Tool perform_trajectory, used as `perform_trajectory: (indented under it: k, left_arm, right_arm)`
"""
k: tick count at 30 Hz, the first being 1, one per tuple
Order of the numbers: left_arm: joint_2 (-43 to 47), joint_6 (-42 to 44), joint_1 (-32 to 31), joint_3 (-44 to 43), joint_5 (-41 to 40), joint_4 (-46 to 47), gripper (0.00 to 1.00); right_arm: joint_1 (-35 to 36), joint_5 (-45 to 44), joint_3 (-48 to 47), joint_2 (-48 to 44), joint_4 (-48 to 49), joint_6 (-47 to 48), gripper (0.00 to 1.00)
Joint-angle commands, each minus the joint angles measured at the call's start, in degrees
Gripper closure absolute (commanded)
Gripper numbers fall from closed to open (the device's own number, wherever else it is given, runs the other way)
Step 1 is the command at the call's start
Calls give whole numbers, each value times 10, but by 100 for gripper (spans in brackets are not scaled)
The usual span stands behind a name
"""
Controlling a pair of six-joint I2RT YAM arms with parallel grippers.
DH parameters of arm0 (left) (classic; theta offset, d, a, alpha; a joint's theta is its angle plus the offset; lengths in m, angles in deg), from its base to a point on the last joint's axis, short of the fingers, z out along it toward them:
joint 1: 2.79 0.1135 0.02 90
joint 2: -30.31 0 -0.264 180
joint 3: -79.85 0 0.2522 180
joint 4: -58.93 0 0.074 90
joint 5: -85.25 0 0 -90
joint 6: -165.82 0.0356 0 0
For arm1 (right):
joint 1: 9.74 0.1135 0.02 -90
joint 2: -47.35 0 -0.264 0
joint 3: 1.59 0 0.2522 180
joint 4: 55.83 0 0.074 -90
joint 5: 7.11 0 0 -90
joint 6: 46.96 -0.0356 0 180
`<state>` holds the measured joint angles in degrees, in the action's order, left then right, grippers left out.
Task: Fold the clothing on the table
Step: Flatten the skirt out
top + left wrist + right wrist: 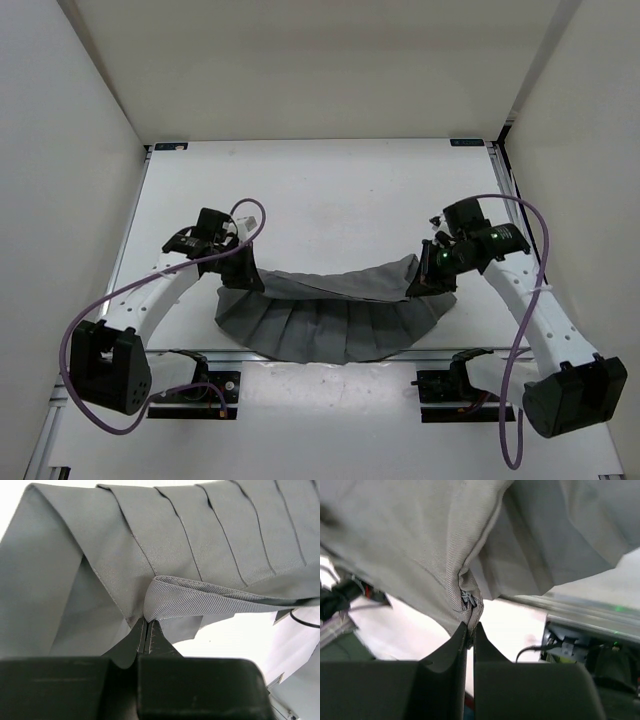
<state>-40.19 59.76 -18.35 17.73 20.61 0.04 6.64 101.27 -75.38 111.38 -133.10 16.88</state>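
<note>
White walls (80,150) box in our white counter (330,190), and the dark grey pleated skirt (330,335) lies near its front edge. We see our left end effector (243,276) pinched tight on the skirt's left end, cloth caught between the closed jaws. Our right end effector (425,280) is clamped likewise on a bunched bit of the right end. Between the two grips a band of cloth stretches, raised over the pleats lying flat beneath.
</note>
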Motion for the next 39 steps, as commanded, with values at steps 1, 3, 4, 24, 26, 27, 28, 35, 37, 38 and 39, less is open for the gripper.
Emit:
perform_trajectory:
  k: [1,3,4,24,26,27,28,35,37,38,39]
  left_arm:
    - [21,18,7,12,-10,-11,100]
    - [22,17,7,13,-13,-14,100]
    - [22,19,7,13,-13,-14,100]
    - [3,6,26,-21,-25,-7,100]
    - [0,7,38,-24,-38,-7,100]
    - [-2,8,46,-24,-36,-8,100]
    - [-7,8,53,-32,-37,-5,100]
    - [-87,111,-42,-148,27,-81,100]
    - [-110,144,-118,-175,15,-130,100]
    - [-118,152,-151,-186,11,-137,100]
    - [-132,160,-206,-205,13,-148,100]
  right_arm:
    - [8,20,-13,-9,-31,3,100]
    - [-13,58,-12,20,99,-15,94]
    - [-14,67,-12,20,142,-22,94]
    - [-47,-12,55,65,469,144,29]
    - [-62,-24,47,62,401,163,30]
    - [-71,-30,53,57,383,177,30]
    - [-67,-51,54,53,348,185,31]
    - [-66,-86,125,0,284,160,39]
    - [-77,-88,135,-9,283,150,39]
    - [-84,-82,135,-11,278,151,38]
    - [-88,-82,133,-11,278,150,39]
